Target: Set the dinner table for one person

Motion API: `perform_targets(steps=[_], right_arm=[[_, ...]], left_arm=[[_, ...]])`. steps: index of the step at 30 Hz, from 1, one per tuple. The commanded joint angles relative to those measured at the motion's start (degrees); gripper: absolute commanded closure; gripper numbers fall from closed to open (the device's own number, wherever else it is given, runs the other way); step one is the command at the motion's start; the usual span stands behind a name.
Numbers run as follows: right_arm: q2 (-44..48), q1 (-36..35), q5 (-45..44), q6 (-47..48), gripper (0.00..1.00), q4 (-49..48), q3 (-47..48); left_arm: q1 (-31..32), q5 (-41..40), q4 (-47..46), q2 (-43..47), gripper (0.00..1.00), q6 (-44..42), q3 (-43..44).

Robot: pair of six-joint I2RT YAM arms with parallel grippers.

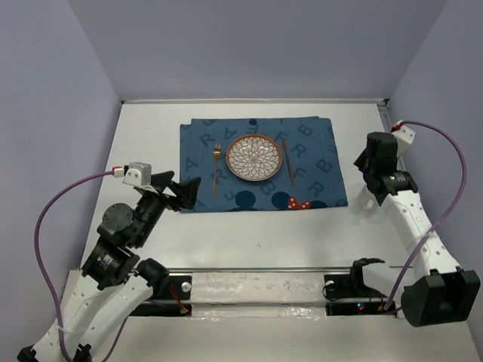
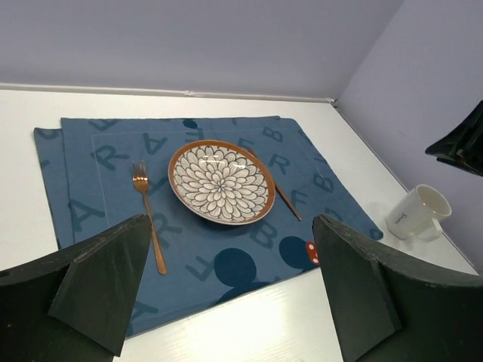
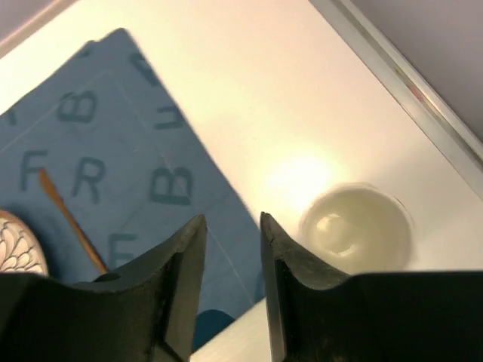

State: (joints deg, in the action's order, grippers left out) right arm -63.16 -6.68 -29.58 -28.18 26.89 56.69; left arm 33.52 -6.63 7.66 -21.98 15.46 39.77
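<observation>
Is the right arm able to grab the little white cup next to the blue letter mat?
Probably yes. The right gripper hangs close beside the small white ceramic cup, which stands on the bare white table with nothing between them. Its jaws are only partly open, so they would likely need to widen first.

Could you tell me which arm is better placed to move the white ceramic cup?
Right: the right end effector hangs close by the white ceramic cup; the left end effector is across the dark-blue cloth placemat.
</observation>
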Motion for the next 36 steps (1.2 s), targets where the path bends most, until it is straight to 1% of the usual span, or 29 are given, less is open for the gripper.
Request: perform_targets(steps=[1,4,8,11,13,15,17,20,21,22,23,25,28,29,30,31,33,34,36], right_arm=[[2.95,2.63,-4.52,-1.7,0.55,2.63,-3.86],[1.99,4.91,-4.08,-1.52,0.55,3.43,-5.0],[-0.03,6.23,-3.03,-2.31,0.57,3.16,-6.5],[-2.84,6.85,-2.68,-1.96,0.58,2.11,-6.94],[-4.51,6.85,-0.75,-1.79,0.58,1.15,-6.94],[-6.36,6.85,1.98,-0.82,0.6,-1.22,-7.38],[-8.21,6.85,1.81,-0.64,0.62,-1.58,-7.12],[-9.87,6.85,1.03,-0.12,0.72,-2.02,-6.59],[-10.14,7.38,0.76,-0.03,0.83,-2.02,-6.5],[-10.23,7.38,0.58,0.15,0.89,-1.93,-6.5],[-9.97,7.38,-0.12,0.41,1.0,-1.93,-6.24],[-9.01,7.38,-1.0,2.24,1.0,-1.85,-5.97],[-7.25,6.77,-2.76,4.97,1.0,-0.18,-1.6],[-7.07,5.98,-3.89,6.72,1.0,0.61,2.34],[-7.07,4.84,-4.51,7.87,1.0,0.61,2.38],[-7.77,2.4,-4.87,8.75,1.0,0.7,6.47],[-9.34,0.27,-2.77,12.0,1.0,-0.17,10.44],[-12.05,-0.26,1.76,13.4,1.0,-0.44,14.2],[-15.31,-1.58,6.54,15.26,1.0,-2.45,17.3]], left_arm=[[1.55,0.31,-2.91,1.23,0.01,-1.14,0.22],[1.99,0.13,-2.83,1.67,0.01,-1.23,0.22],[2.25,0.04,-2.74,2.03,0.01,-1.14,0.22],[2.34,-0.05,-2.74,2.2,0.01,-1.05,0.22],[2.43,-0.05,-2.74,2.29,0.01,-1.14,0.22],[2.34,-0.05,-2.74,2.11,0.01,-1.14,0.22],[2.43,0.13,-2.83,2.03,0.01,-1.14,0.22],[2.34,0.13,-2.74,1.68,0.01,-1.14,0.22],[2.43,0.13,-2.83,1.59,0.01,-1.14,0.22],[2.43,0.13,-2.83,1.59,0.01,-1.14,0.22],[2.34,0.04,-2.74,1.41,0.01,-1.14,0.22],[2.43,0.04,-2.83,1.41,0.01,-1.22,0.22],[2.34,0.22,-2.91,0.97,0.01,-1.14,0.22],[2.34,0.3,-3.09,0.71,0.01,-1.14,0.22],[2.43,0.31,-3.09,0.53,0.01,-1.22,0.22],[2.43,0.39,-3.18,0.36,0.01,-1.23,0.22],[2.25,0.39,-3.18,0.01,0.01,-1.23,0.22],[2.25,0.48,-3.18,-0.26,0.01,-1.23,0.22],[1.73,0.48,-3.18,-0.52,0.01,-1.23,0.22]])
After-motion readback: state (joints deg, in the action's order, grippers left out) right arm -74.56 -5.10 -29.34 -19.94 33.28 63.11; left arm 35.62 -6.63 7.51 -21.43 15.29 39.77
